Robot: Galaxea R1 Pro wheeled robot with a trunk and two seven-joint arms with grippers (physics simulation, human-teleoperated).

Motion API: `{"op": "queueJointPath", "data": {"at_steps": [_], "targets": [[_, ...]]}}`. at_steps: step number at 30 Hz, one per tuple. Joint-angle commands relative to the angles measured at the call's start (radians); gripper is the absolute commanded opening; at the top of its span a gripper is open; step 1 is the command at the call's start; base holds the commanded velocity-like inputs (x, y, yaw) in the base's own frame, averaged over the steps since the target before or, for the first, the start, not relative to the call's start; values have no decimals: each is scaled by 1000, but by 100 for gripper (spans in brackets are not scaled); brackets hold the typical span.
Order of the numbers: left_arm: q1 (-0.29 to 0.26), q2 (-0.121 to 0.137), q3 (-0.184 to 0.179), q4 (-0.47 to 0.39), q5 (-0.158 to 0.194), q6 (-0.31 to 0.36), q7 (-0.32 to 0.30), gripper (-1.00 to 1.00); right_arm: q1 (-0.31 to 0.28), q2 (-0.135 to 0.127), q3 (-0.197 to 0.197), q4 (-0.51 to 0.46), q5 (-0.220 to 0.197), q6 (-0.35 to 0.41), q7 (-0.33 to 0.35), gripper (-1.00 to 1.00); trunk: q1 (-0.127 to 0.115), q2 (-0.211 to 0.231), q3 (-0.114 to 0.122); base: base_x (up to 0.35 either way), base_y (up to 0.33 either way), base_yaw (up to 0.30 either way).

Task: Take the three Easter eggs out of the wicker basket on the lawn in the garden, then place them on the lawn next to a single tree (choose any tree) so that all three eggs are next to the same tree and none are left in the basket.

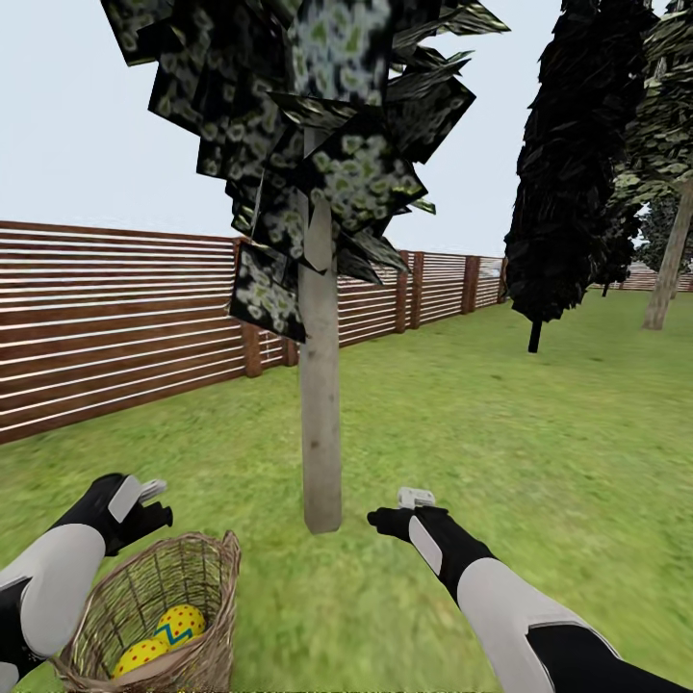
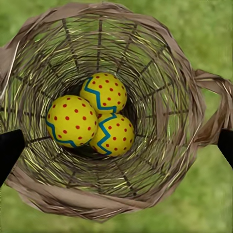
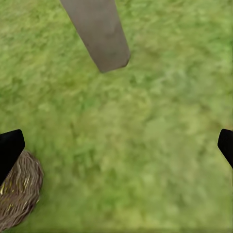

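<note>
Head view, left to right. Left gripper (image 1: 144,505) at the end of a black-and-white arm, raised above the far rim of the wicker basket (image 1: 207,563); fingers apart, nothing between them. Basket upright on the lawn (image 1: 539,423), near the foot of the tree (image 1: 320,433) with the pale grey-beige trunk and the dark foliage speckled whitish-green. Two Easter eggs (image 1: 175,624) visible through the basket's mouth, yellow with red dots and a blue zigzag band, touching each other. Brown slatted fence (image 1: 115,318) behind, running off toward the right. Right gripper (image 1: 402,515) just right of the trunk's base, low over bare grass, well apart from the basket; state not readable from this angle. All-black tree (image 1: 563,192) farther back on the right, a second pale-trunked tree (image 1: 674,250) at the far right edge.

Left wrist view. Basket (image 2: 179,97) seen straight down its open weave, one loop handle (image 2: 216,104) on the side. All three Easter eggs (image 2: 103,92) at the bottom, pressed together in a cluster, directly under the camera and well below the gripper. Two dark fingertips (image 2: 9,150) at opposite edges of the picture, wide apart, the left one over the basket's inside, the right one just outside its rim.

Right wrist view. Grass (image 3: 145,145) below, trunk base (image 3: 99,34) ahead, part of the basket's rim (image 3: 19,194) beside one fingertip (image 3: 9,148). Fingertips at opposite edges, spread, holding nothing.

No brand, label or legible writing anywhere.
</note>
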Motion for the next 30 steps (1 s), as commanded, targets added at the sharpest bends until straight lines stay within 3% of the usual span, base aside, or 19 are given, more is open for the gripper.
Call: {"op": "queueJointPath", "data": {"at_steps": [1,24,30], "targets": [[-1,1,2,-1,11,3,9,100,-1,0,0,-2,-6,5,-1,100,4,-8,-4,0,0,0],[1,4,1,0,11,-80,9,100,-1,-1,0,-1,-7,5,-1,100,92,-169,-76,0,0,0],[1,4,1,0,11,-80,9,100,-1,0,0,-1,-7,5,-1,100,92,-169,-76,0,0,0]]}}
